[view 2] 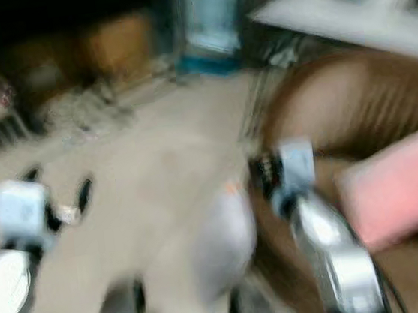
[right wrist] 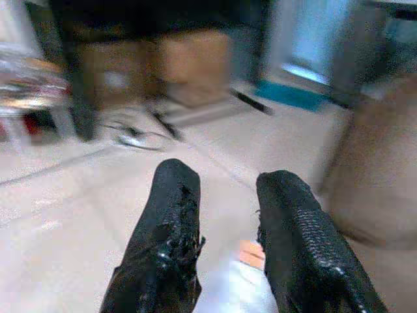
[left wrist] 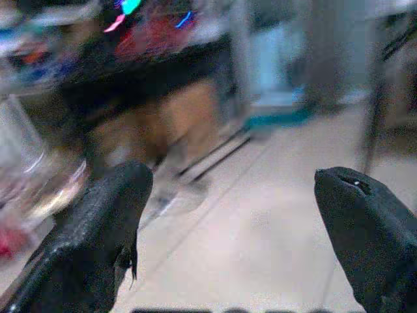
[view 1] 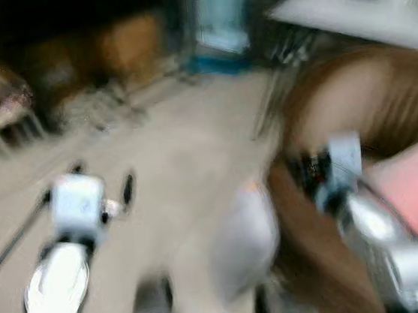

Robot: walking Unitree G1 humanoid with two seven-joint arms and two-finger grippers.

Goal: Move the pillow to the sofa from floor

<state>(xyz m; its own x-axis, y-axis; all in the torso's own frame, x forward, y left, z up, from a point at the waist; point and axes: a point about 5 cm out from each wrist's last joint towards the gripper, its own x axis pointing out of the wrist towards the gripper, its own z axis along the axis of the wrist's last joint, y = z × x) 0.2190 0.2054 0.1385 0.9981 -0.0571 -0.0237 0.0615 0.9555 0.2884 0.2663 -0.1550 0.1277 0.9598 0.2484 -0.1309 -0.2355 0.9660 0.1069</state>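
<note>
The pillow (view 1: 243, 245) lies on the floor (view 1: 171, 153), a pale grey-white shape with a small orange tag, leaning against the front of the brown sofa (view 1: 361, 101) — so the task looks barely begun, with the pick-up and the carry up onto the seat both yet to do. The head views are badly blurred, so the pillow's exact outline is hard to make out.

The left gripper (left wrist: 234, 222) is held out over bare floor, its two black fingers spread wide with nothing between them. The right gripper (right wrist: 225, 222) hangs just above the pillow, whose pale cloth and orange tag show beneath its fingertips; its fingers stand a little apart and hold nothing.

A pink cushion (view 1: 416, 182) already rests on the sofa seat, to the robot's right. The floor is pale, smooth tile. Farther off the room is cluttered — cardboard boxes (right wrist: 163, 65) sit under a dark shelf, cables (right wrist: 140, 130) trail across the tiles, a light blue panel (view 1: 219, 12) stands at the back, and a white desk (view 1: 358, 3) runs behind the sofa
</note>
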